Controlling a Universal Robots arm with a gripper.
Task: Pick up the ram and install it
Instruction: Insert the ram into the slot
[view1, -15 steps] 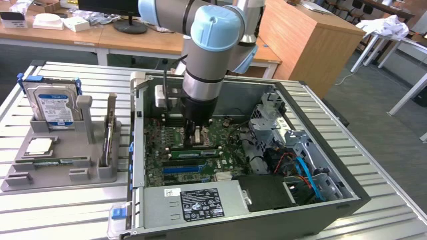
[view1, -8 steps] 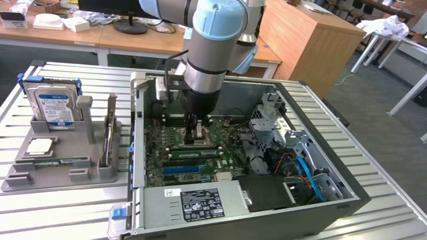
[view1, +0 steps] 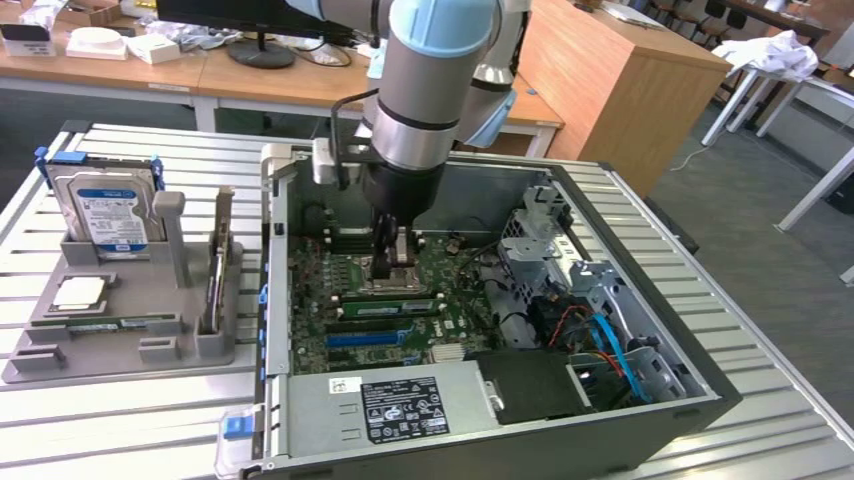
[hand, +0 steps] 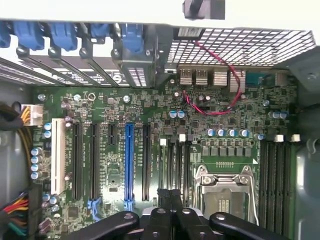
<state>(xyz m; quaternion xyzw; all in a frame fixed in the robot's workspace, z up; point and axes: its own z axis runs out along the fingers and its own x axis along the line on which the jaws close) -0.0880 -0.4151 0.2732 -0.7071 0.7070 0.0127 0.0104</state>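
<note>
Clearly, our hand (view1: 392, 262) is clenched, its two dark fingers (hand: 169, 200) pressed together with nothing between them. It hangs straight down from the arm (view1: 434, 90), which stands upright over the open computer case (view1: 641, 300), the fingertips low above the motherboard (view1: 400, 300) and close to the metal frame of the processor socket (hand: 224, 192). In the wrist view we look past the closed fingers onto the green board, with its black expansion slots and one blue slot (hand: 128, 167) to one side of the fingers and the socket to the other; a thin red wire (hand: 225, 95) loops near the rear ports.

In the exterior view we see green sticks (view1: 387, 308) already seated across the board just in front of the hand, toward the power supply (view1: 387, 405) with its printed label.

Further out, on the exterior view's left, a grey parts holder (view1: 127, 335) sits on the slatted metal worktop (view1: 107, 420), well apart from the case. The ram (view1: 114, 324) lies flat in a shallow recess along the holder's near part, untouched. Beside it in the holder we see the square silver processor chip (view1: 78, 293), the hard drive (view1: 110, 215) standing upright at the back, and a card (view1: 218, 255) standing on edge in a slot on the side nearest the case.
</note>
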